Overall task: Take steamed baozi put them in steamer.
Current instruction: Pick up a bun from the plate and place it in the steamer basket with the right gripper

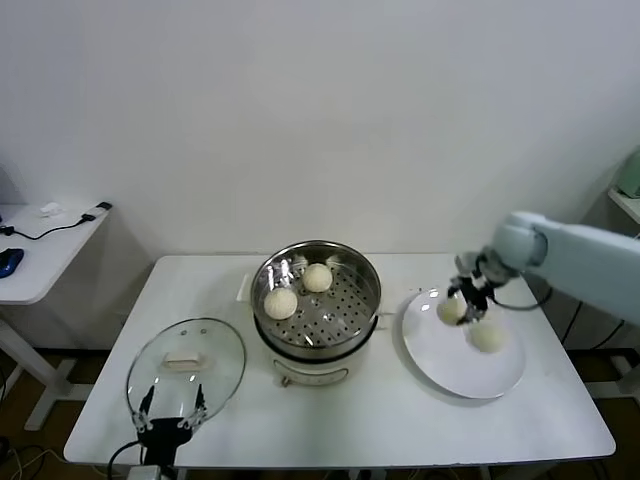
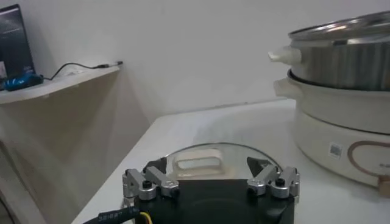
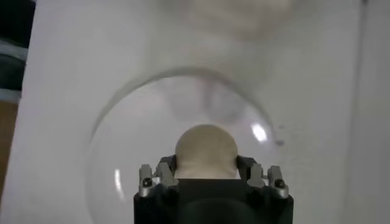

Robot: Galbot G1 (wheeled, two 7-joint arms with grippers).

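You have a white counter (image 1: pixel 330 420) against a pale wall. Near its front left corner a round glass lid (image 1: pixel 186 368) with a cream handle lies flat. Toward the right edge sits a flat white plate (image 1: pixel 450 370). Off the counter's left edge stands a white side table (image 1: pixel 40 255) carrying a black cable (image 1: pixel 60 228) and a blue object (image 1: pixel 8 262).

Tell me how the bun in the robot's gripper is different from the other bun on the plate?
The bun in the right gripper sits between its fingers, while the other bun lies free on the plate. The gripped bun is nearer the steamer; the free bun lies farther from it. It is partly covered by the gripper; the free bun shows fully. Both are small, round and cream-white.
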